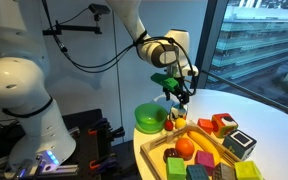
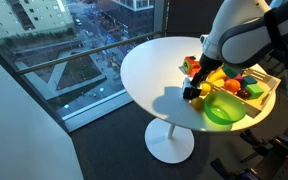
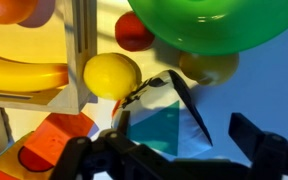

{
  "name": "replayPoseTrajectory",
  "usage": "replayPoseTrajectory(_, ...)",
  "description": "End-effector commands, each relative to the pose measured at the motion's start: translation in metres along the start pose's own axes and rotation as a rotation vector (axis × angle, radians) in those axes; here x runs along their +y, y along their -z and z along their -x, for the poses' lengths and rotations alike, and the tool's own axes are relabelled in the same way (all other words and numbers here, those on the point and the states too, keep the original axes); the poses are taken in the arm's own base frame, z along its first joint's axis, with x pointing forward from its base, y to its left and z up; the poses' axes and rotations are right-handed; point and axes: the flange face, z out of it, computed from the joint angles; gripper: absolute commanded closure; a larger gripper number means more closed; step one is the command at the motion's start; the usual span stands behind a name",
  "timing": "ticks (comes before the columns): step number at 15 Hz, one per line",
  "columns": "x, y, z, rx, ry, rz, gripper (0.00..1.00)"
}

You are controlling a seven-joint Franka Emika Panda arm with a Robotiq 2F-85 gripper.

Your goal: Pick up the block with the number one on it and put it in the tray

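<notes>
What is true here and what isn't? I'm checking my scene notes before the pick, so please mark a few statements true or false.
1. The gripper is open and holds nothing. True.
2. The green bowl sits inside the tray. False: it stands on the table beside the tray.
3. The table is square and dark. False: it is round and white.
4. The tray holds several colourful toys. True.
</notes>
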Motion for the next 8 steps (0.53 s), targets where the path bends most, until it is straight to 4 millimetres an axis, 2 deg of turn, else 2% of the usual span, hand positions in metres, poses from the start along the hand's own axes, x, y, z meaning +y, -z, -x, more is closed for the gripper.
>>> replayPoseTrajectory(1,0.0043,0.0028,-0.0031,-0.019,-0.025,0.009,0.00)
replayPoseTrajectory(8,0.0047,-0.0056,0.0030,-0.089,-0.087,0.001,0.00)
